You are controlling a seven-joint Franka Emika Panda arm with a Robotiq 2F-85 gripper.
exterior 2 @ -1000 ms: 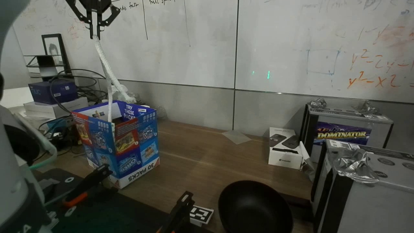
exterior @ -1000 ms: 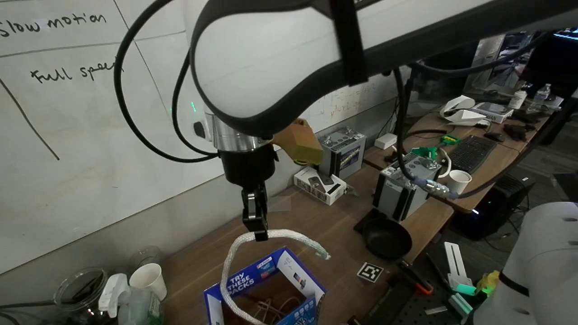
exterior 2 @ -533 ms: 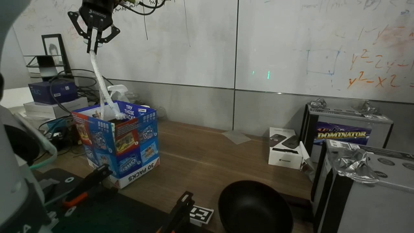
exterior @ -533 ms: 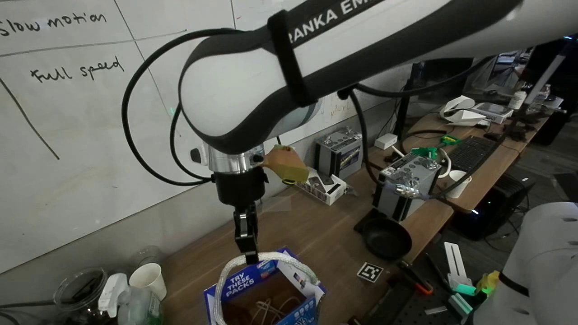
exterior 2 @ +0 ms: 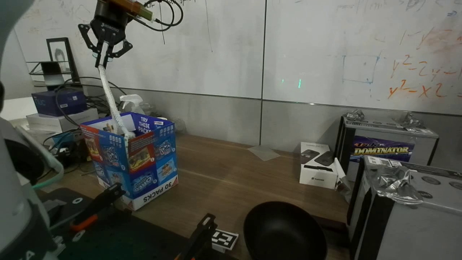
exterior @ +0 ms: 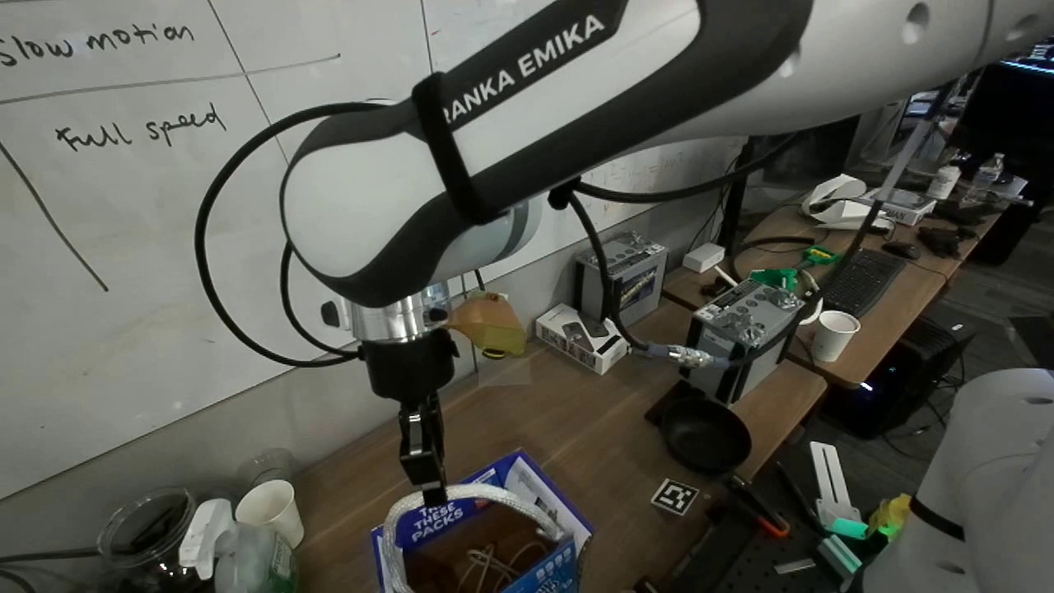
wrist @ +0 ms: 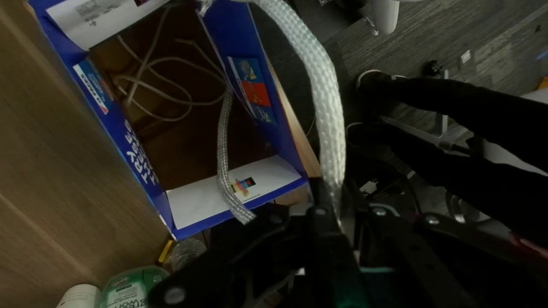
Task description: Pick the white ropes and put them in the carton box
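My gripper (exterior: 435, 497) is shut on a thick braided white rope (exterior: 394, 539) and holds it above the carton box (exterior: 438, 529). The rope hangs in an arch with both strands down toward the box. In an exterior view the gripper (exterior 2: 101, 66) is high over the blue printed box (exterior 2: 148, 177), and the rope (exterior 2: 111, 101) reaches inside its rim. In the wrist view the rope (wrist: 327, 98) leaves the jaws (wrist: 333, 192); its other strand (wrist: 223, 141) runs into the box (wrist: 274, 173). Thinner white ropes (wrist: 171, 100) lie looped on the box floor.
A paper cup (exterior: 276, 512) and spray bottle (exterior: 247, 556) stand near the box. A black pan (exterior 2: 283, 231), phone box (exterior 2: 317, 169) and grey units (exterior 2: 404, 220) are farther along the table. Black-and-orange clamps (exterior 2: 95, 207) sit near the box front.
My gripper has come down and moved slightly left in the exterior views, still holding the rope. The rope's free end has dropped from above the box to inside its rim.
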